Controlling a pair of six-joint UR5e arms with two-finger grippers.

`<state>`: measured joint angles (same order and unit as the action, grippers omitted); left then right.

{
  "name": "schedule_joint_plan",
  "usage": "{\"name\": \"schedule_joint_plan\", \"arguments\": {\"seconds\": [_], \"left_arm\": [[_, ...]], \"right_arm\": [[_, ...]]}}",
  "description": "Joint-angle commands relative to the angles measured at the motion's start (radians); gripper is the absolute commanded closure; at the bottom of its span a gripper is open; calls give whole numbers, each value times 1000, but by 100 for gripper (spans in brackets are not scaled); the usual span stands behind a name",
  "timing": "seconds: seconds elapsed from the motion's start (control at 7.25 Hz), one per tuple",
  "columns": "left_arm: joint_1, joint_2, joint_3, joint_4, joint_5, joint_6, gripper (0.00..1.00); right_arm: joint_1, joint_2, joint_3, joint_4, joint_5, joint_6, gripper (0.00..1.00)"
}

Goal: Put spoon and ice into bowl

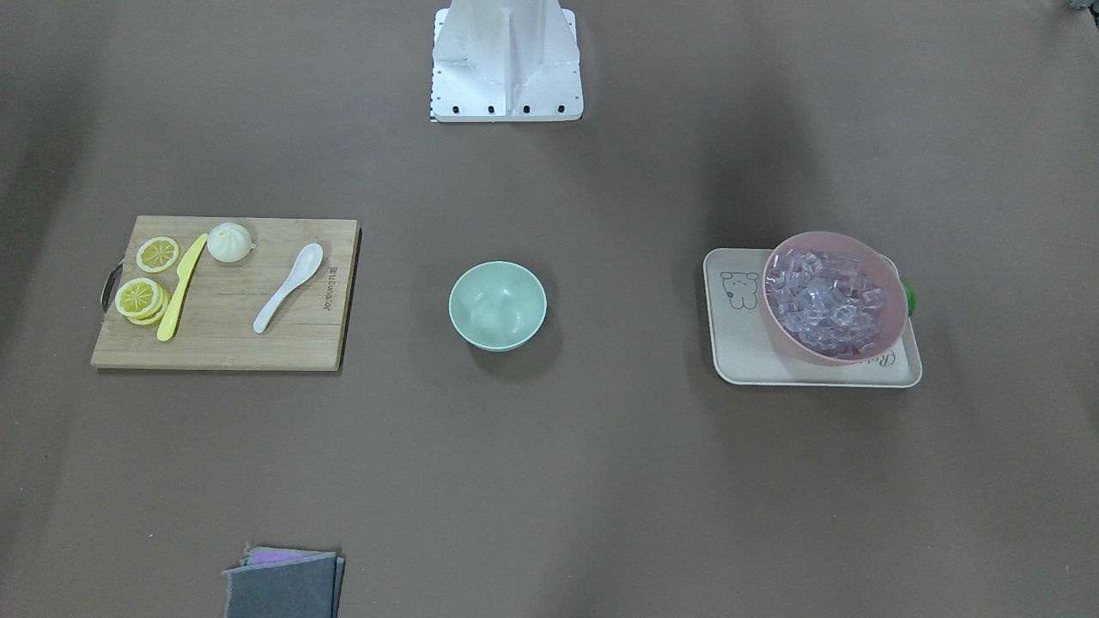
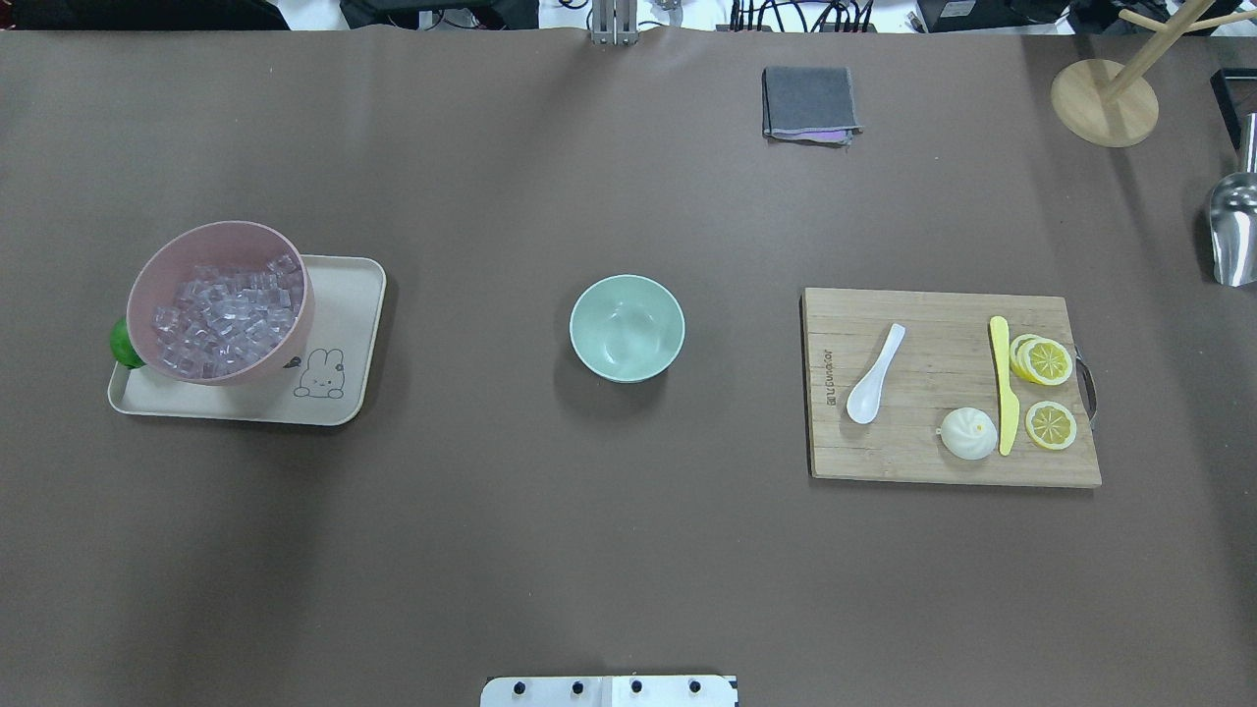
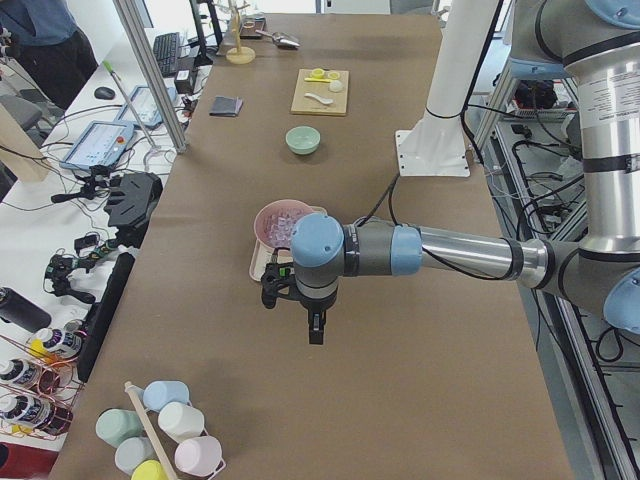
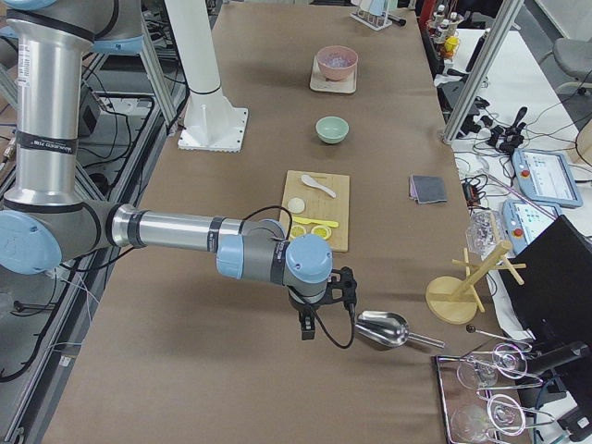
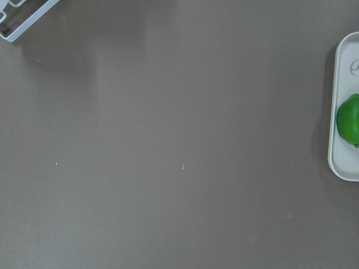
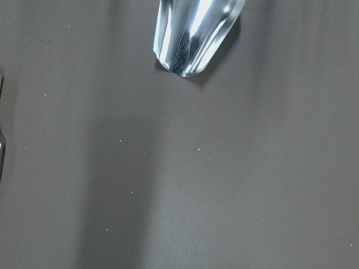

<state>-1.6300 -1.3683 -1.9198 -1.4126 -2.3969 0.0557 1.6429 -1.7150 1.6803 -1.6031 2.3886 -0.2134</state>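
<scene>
Only the side views show the arms. In the exterior left view the left tool hangs over the tabletop just short of the tray. In the exterior right view the right tool hangs beside the metal scoop. From these angles I cannot tell whether either tool's fingers stand apart or together.

The left wrist camera looks down on brown surface, with the tray's end and a round green fruit, perhaps a lime, at its right border. The overhead view shows only a sliver of that fruit behind the pink bowl. The right wrist camera catches the scoop's mouth, which the overhead view cuts off at its right edge.

The ice is heaped in the pink bowl, which stands on the tray's outer end. The bowl stands upright mid-table, well apart from the tray and from the cutting board. The spoon lies on the board near its bowl-side edge, apart from the white bun and the yellow knife. Lemon slices lie beyond the knife, by the board's handle end. A folded grey cloth lies near the tabletop's far edge.
</scene>
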Motion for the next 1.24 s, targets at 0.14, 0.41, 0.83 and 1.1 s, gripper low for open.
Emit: {"name": "schedule_joint_plan", "arguments": {"seconds": [0.14, 0.41, 0.83, 1.1], "left_arm": [[-4, 17, -39, -26, -1, 13, 2], [-2, 15, -36, -51, -10, 7, 2], [-4, 21, -34, -106, -153, -2, 2], [-2, 21, -44, -124, -153, -40, 2]], "right_arm": [[0, 1, 9, 0, 24, -3, 0], [0, -2, 32, 0, 27, -3, 0], [0, -3, 41, 0, 114, -3, 0], [0, -9, 71, 2, 156, 2, 0]]}}
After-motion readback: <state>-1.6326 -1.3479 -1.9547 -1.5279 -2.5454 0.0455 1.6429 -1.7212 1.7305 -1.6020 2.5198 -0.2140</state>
